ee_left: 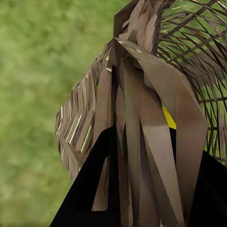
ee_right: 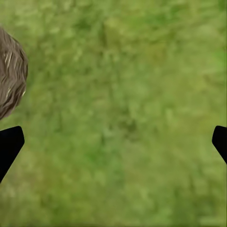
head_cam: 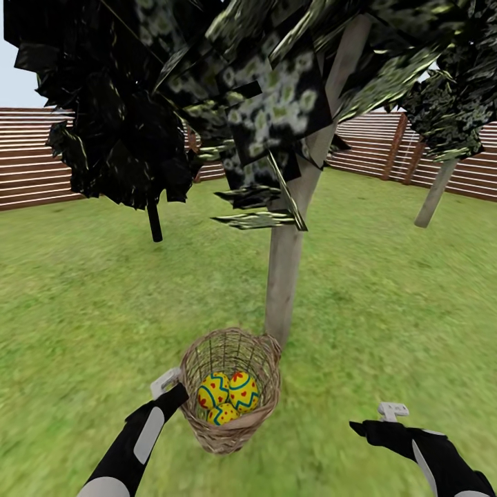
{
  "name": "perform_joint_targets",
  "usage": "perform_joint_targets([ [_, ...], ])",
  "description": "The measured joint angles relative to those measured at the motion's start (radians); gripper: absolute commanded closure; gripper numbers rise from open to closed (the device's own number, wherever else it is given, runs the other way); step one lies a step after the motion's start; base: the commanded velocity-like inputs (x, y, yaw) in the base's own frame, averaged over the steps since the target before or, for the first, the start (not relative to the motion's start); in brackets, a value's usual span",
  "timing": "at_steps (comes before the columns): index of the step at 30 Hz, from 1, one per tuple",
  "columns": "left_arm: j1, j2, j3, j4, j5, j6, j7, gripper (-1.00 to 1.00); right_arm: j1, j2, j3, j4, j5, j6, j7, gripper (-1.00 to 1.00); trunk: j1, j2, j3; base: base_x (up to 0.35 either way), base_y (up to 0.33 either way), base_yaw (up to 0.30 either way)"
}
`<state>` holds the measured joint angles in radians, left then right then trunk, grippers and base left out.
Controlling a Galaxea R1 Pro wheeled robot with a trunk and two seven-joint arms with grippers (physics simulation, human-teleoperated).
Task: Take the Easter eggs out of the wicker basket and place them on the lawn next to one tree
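At the tree (head_cam: 284, 276) foot, your left pincer (head_cam: 170, 386) is gripping the wicker basket (head_cam: 231, 390) rim; your right pincer (head_cam: 388, 416), wide open, is hovering to the right of the Easter eggs (head_cam: 228, 395).

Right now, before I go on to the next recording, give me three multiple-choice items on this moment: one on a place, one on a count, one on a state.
1. Where is the wicker basket?
A. at the foot of the pale-trunked tree
B. against the fence
C. under the thin black trunk

2. How many Easter eggs lie in the basket?
A. none
B. one
C. three

3. How do the jaws of the right gripper stand?
A. shut on an egg
B. wide apart over bare lawn
C. closed on the basket rim

Answers:
1 A: in the head view the basket sits just in front of the trunk's base.
2 C: three yellow eggs show inside.
3 B: the right wrist view shows both fingertips at opposite edges with grass between.
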<state>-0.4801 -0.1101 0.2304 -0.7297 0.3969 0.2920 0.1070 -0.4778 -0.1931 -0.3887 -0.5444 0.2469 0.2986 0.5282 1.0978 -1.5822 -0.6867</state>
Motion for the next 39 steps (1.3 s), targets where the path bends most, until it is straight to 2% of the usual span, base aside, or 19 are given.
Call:
perform_joint_targets([
  [21,0.000,0.002,0.004,0.001,0.001,-0.002,-0.001,1.00,0.000,-0.001,-0.002,0.000,0.000,-0.001,0.000,-1.00,0.081,-0.147,-0.066,0.000,0.000,0.000],
  [25,-0.001,0.003,0.003,0.001,0.004,-0.003,-0.028,1.00,0.000,-0.001,-0.002,0.000,0.000,-0.001,0.000,-1.00,0.096,-0.175,-0.078,0.000,0.000,0.000],
  [39,-0.001,0.004,0.005,-0.001,0.001,-0.003,-0.029,1.00,0.000,-0.001,-0.002,0.000,0.000,-0.001,-0.001,-1.00,0.150,-0.273,-0.122,0.000,0.000,0.000],
])
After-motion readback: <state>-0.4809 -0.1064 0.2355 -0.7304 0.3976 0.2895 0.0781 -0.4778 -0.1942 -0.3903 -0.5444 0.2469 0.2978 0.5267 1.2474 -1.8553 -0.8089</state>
